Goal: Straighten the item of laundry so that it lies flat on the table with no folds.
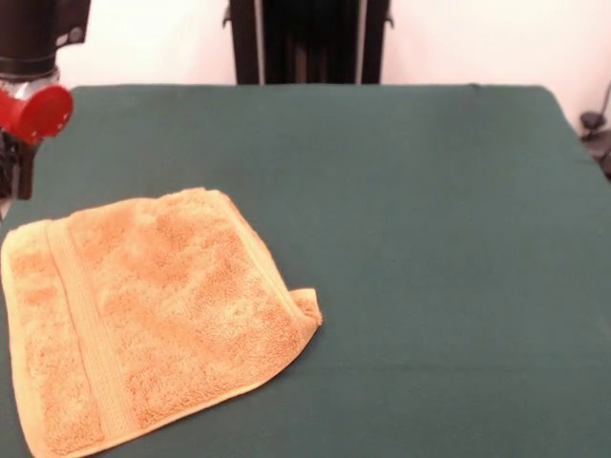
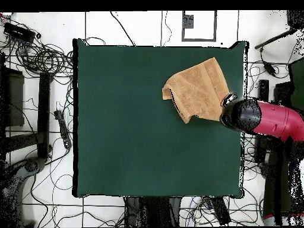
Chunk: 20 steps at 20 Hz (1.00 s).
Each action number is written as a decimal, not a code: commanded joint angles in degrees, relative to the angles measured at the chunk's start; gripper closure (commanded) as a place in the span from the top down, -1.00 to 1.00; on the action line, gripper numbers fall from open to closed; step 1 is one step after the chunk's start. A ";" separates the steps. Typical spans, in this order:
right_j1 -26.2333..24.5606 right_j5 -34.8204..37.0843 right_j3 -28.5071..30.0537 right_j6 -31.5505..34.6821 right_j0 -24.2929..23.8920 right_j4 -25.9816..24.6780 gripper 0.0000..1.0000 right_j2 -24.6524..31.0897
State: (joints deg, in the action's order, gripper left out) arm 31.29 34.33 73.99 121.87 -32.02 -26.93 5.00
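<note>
The orange-tan towel (image 1: 153, 315) lies on the dark green table (image 1: 430, 239) at the lower left of the front view. It is mostly spread out, with its woven border band along the left side. Its right corner (image 1: 307, 307) is curled over. In the overhead view the towel (image 2: 199, 89) sits near the table's (image 2: 136, 130) upper right corner, with a folded lump at its left corner. My gripper (image 1: 11, 176) hangs under the red and black arm at the left edge, just beyond the towel's far left corner. In the overhead view the gripper (image 2: 227, 100) is at the towel's right edge.
A black stand (image 1: 307, 38) stands behind the table's far edge. The red arm (image 2: 267, 119) reaches in over the table's right edge in the overhead view. Many cables (image 2: 41, 56) and stands lie on the floor around the table.
</note>
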 commanded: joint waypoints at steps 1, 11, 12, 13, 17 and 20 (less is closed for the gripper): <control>-10.71 -3.22 0.17 -10.75 -0.66 -0.25 1.00 12.66; -11.01 -2.15 3.92 -4.30 -2.15 4.44 1.00 17.42; -10.75 -1.67 4.22 -3.05 -1.70 4.94 1.00 17.07; -10.84 -1.91 4.11 -2.78 -1.54 4.93 1.00 17.12; -12.34 -2.47 3.05 -3.37 -1.71 4.93 1.00 18.17; -14.86 -1.30 1.55 -6.51 -2.27 4.28 1.00 19.30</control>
State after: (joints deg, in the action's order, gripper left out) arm 19.14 31.71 72.84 121.87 -36.51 -24.35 15.74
